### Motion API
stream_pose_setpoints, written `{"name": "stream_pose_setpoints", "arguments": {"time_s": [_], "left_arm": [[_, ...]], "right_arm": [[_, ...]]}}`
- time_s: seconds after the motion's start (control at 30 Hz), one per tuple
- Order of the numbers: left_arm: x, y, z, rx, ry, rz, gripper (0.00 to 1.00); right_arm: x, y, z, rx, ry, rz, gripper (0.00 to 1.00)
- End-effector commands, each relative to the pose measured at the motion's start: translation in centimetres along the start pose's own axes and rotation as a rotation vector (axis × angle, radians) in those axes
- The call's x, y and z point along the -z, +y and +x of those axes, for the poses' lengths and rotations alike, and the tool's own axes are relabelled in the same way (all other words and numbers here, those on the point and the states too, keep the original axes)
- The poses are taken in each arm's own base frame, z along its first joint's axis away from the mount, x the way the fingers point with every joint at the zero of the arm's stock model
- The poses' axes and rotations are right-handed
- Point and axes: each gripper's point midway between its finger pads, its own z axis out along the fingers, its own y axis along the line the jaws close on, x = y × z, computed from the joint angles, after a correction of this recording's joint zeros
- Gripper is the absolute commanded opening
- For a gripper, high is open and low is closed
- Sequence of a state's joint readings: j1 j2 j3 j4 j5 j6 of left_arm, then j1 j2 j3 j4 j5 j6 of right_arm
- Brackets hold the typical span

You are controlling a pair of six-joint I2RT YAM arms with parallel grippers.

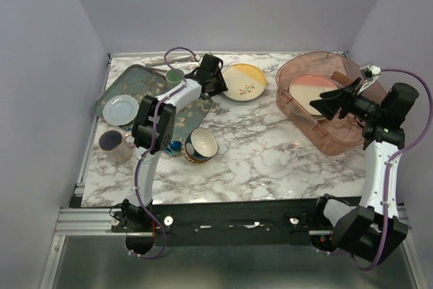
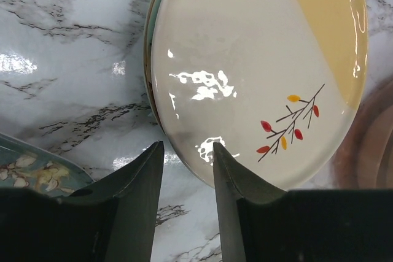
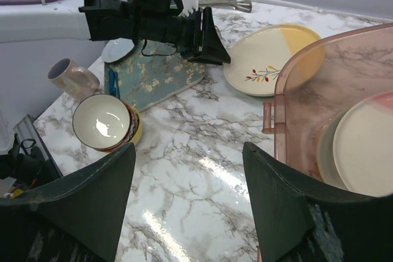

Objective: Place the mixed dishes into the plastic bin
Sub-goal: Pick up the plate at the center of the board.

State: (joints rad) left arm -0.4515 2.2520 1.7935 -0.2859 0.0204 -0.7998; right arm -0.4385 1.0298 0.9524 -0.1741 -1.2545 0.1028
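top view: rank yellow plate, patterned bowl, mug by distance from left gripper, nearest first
1. yellow plate, right at the left gripper.
2. patterned bowl, closer to the front.
3. mug, far left.

The yellow-and-cream plate (image 1: pixel 243 81) (a small sprig with red leaves is painted on it) lies flat, left of the plastic bin (image 1: pixel 289 107). A mint green plate (image 2: pixel 148 32) is under it. The patterned bowl (image 1: pixel 200 145) stands upright, cream inside. A pink-and-cream plate (image 1: pixel 312 91) lies in the translucent pinkish bin.

Left gripper (image 1: pixel 218 89) at yellow-and-cream plate (image 1: pixel 245 81)
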Motion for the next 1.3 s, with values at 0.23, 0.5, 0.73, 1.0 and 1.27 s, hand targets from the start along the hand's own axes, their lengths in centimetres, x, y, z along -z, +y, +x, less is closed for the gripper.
{"name": "stream_pose_setpoints", "arguments": {"time_s": [0.23,0.5,0.73,1.0,1.27], "left_arm": [[-0.8,0.0,-0.6,0.006,0.003,0.0,0.41],[-1.1,0.7,-0.4,-0.002,0.013,-0.028,0.41],[-1.5,0.7,-0.3,-0.001,0.018,-0.031,0.39],[-1.3,0.6,-0.2,0.0,0.025,-0.022,0.23],[0.6,-0.2,-1.4,0.006,0.006,0.037,0.01]], "right_arm": [[-0.1,0.3,0.6,-0.014,0.012,-0.031,0.78],[-0.1,0.3,0.6,-0.017,0.012,-0.033,0.78],[-0.1,0.3,0.6,-0.018,0.012,-0.034,0.78],[-0.1,0.4,0.5,-0.017,0.011,-0.034,0.78],[-0.1,0.4,0.5,-0.022,0.012,-0.037,0.78]]}}
